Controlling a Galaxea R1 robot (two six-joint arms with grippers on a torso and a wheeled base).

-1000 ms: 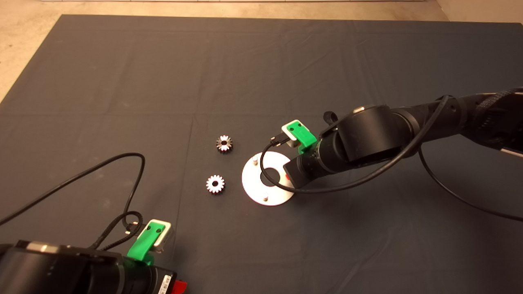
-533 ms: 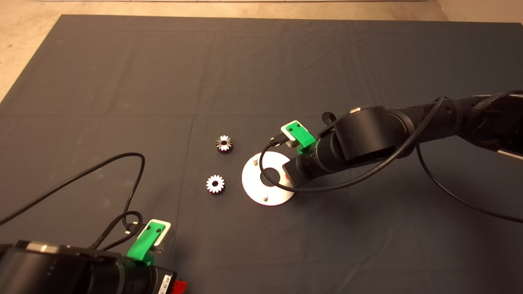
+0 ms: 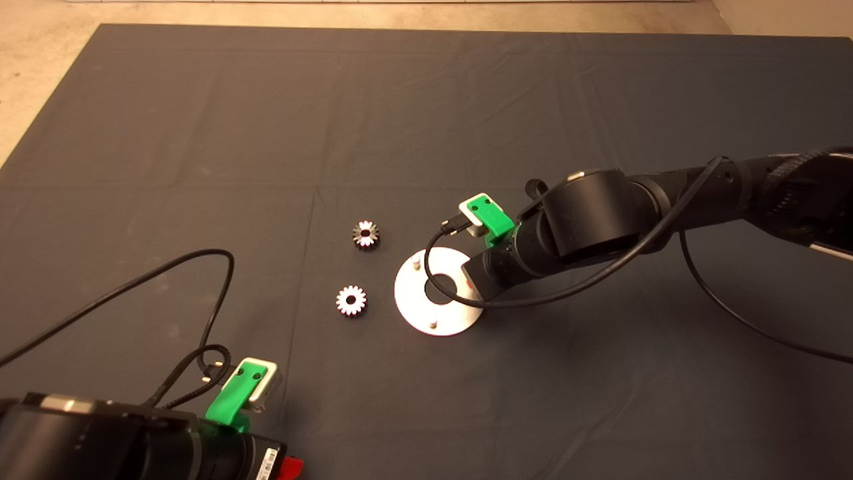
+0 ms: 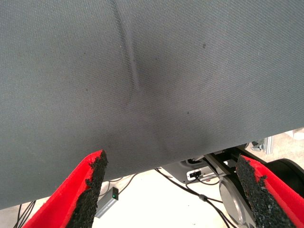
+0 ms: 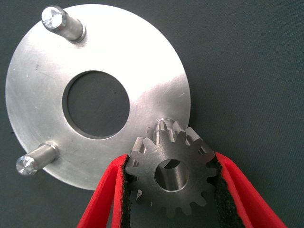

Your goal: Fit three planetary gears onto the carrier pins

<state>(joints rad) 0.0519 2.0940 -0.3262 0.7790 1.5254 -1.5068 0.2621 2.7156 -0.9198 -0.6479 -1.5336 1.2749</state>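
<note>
The white-silver disc (image 3: 408, 293) lies mid-mat, with two carrier pins (image 3: 416, 265) (image 3: 433, 324) showing in the head view. My right gripper (image 3: 472, 285) is over the disc's right rim. In the right wrist view the right gripper (image 5: 171, 161) is shut on a planetary gear (image 5: 171, 175), held just above and slightly off the third pin (image 5: 164, 124). The disc (image 5: 142, 61) and its other two pins (image 5: 61, 21) (image 5: 33, 160) are bare. Two more gears (image 3: 365, 235) (image 3: 350, 301) lie on the mat left of the disc. My left gripper (image 4: 173, 171) is open and parked at the lower left.
The dark mat (image 3: 200, 133) has creases running across it. A black cable (image 3: 200, 287) loops over the mat from the left arm. Another cable (image 3: 436, 277) hangs from the right wrist over the disc's hole. Beige floor (image 3: 40, 53) borders the mat at the far left.
My right arm has shifted slightly left over the disc with the gear still in its fingers. The two loose gears, the disc and the left arm have not moved.
</note>
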